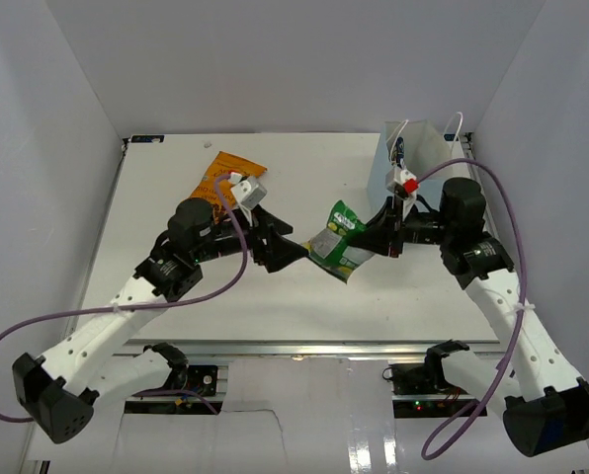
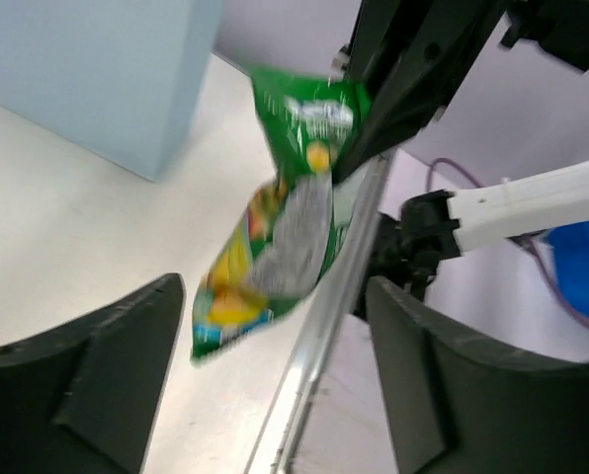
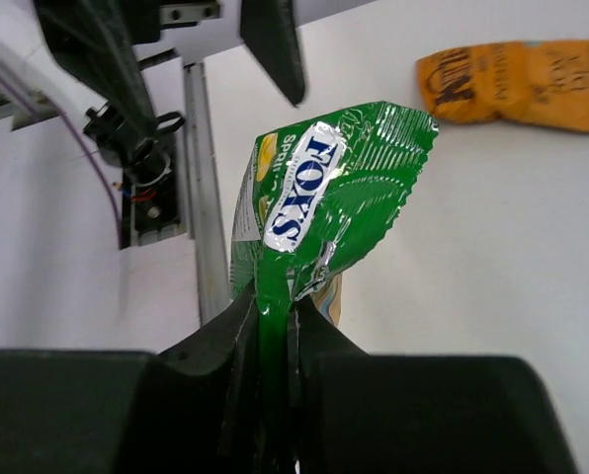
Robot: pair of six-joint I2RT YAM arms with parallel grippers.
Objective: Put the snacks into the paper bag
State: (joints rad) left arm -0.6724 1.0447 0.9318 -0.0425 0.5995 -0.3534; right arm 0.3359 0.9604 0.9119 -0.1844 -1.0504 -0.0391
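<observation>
A robotics lab test booth: bare white walls (image 1: 67,99) box in a white counter (image 1: 176,178), two robot arms (image 1: 87,348) bolted along a metal rail (image 1: 314,348) at the bottom, purple cables (image 1: 77,314) trailing.

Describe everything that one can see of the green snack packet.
The green packet is a flat, crinkled bag of shiny foil, with blue FOXS letters on a silver patch and yellow print near the other end. The right gripper is shut on one side and holds it, seemingly off the table. Nothing else touches it; the left gripper faces a free end, open and apart.
</observation>
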